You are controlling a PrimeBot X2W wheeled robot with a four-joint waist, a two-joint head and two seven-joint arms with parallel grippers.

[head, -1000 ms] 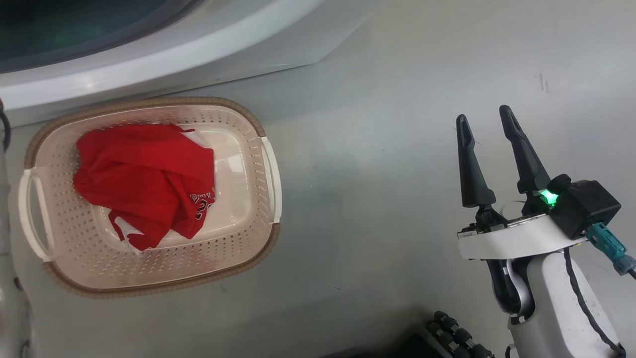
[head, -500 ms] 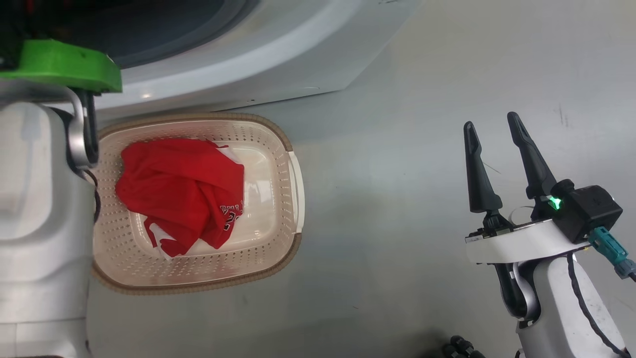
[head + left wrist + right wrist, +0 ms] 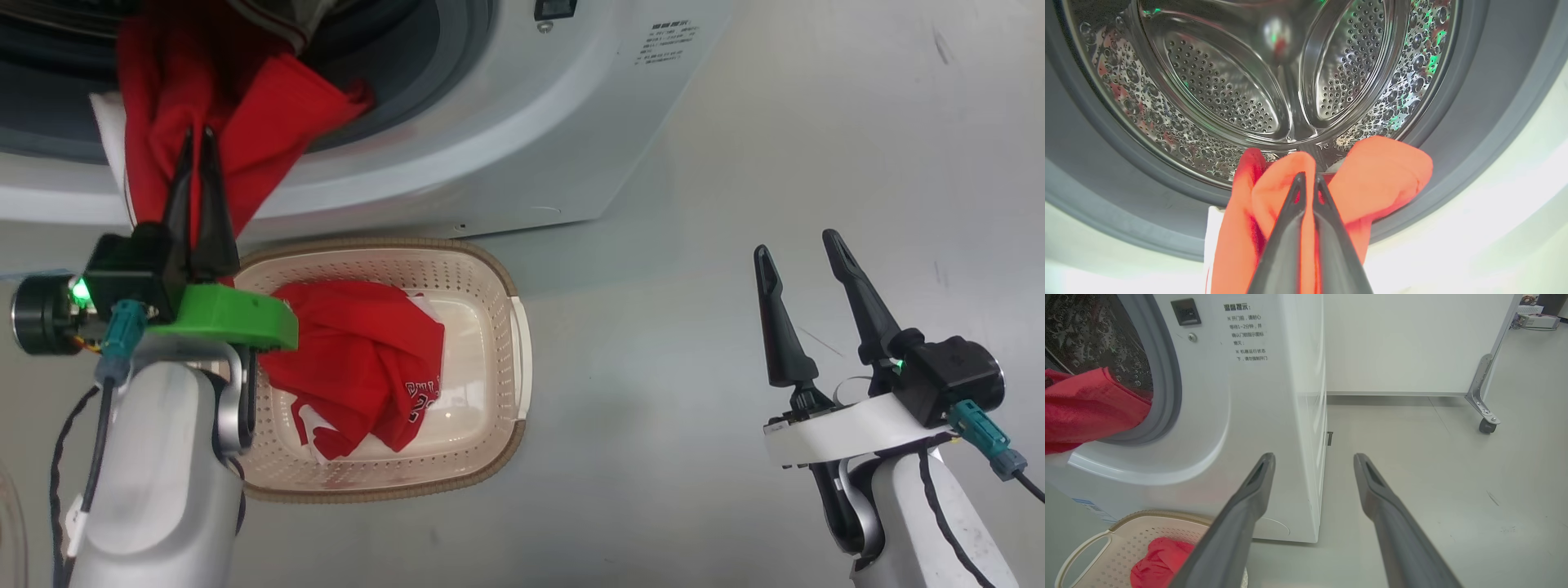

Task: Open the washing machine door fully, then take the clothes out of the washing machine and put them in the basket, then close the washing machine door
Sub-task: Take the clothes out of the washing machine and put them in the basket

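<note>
Washing machine [image 3: 522, 147] port stands uncovered, so door-opening looks done. One red garment [image 3: 351, 359] lies in the basket [image 3: 490, 269] on the floor just below the port. The left hand [image 3: 198, 135] is pressed together, pinching a 2nd red garment [image 3: 253, 106] that hangs over the gasket, half out of the drum [image 3: 1229, 90]. The right hand [image 3: 796, 242] is spread, empty, well apart. Left to do, prob.: drop this piece in basket, check drum, shut door.
</note>
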